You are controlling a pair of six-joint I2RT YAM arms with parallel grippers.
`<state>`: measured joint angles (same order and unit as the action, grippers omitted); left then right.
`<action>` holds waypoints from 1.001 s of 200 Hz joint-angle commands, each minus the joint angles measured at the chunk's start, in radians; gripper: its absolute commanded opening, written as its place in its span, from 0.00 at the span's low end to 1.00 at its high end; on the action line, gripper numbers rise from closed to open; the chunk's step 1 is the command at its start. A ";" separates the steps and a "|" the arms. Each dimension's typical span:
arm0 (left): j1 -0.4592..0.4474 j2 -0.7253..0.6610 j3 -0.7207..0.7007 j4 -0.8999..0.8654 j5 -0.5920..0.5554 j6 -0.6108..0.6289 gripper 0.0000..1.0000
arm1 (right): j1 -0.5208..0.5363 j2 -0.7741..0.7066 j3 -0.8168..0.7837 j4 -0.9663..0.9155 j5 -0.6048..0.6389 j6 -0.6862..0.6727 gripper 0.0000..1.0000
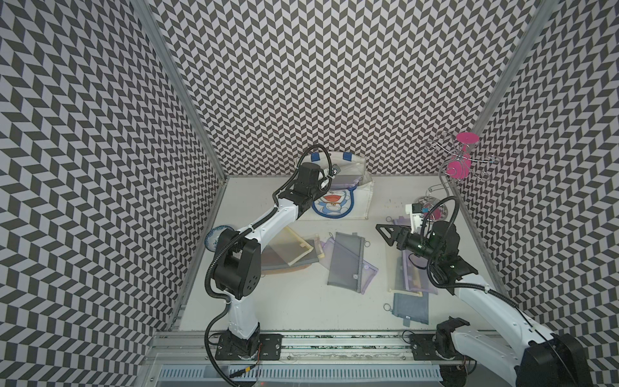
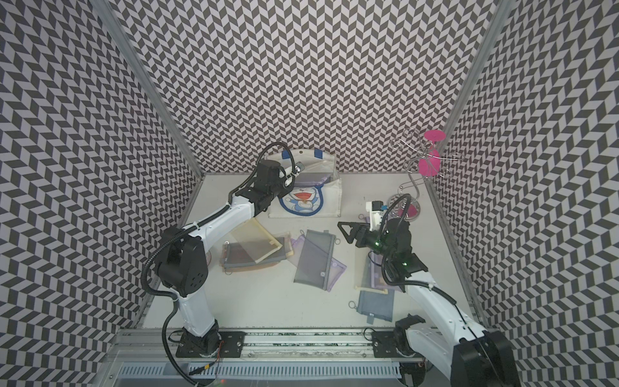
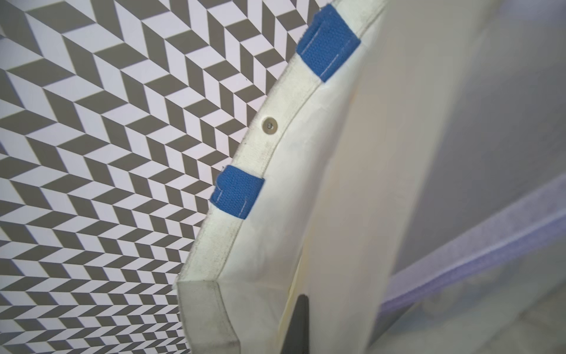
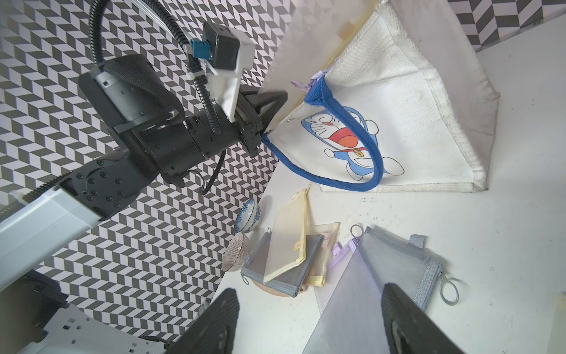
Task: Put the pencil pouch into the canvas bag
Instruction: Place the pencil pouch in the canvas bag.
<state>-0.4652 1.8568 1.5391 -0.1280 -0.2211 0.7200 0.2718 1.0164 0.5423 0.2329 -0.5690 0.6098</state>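
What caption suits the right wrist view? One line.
Left tool pinches the canvas bag at its rim; open right tool faces a grey mesh pouch.

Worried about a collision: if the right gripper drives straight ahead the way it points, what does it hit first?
Probably the canvas bag, near its cat print; nothing seems in between, though the tilt is unclear.

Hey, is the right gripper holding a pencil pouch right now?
No: the right gripper is open with nothing clamped, and the grey mesh pouch past its fingers lies loose on the table.
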 commanded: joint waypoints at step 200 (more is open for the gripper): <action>-0.124 -0.515 -0.280 -0.180 0.366 -0.820 0.73 | -0.017 -0.011 -0.043 0.015 -0.020 -0.035 0.74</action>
<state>-0.5926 1.4742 1.4136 -0.3172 -0.0666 0.1528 0.2584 1.0080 0.5365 0.2291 -0.5667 0.5964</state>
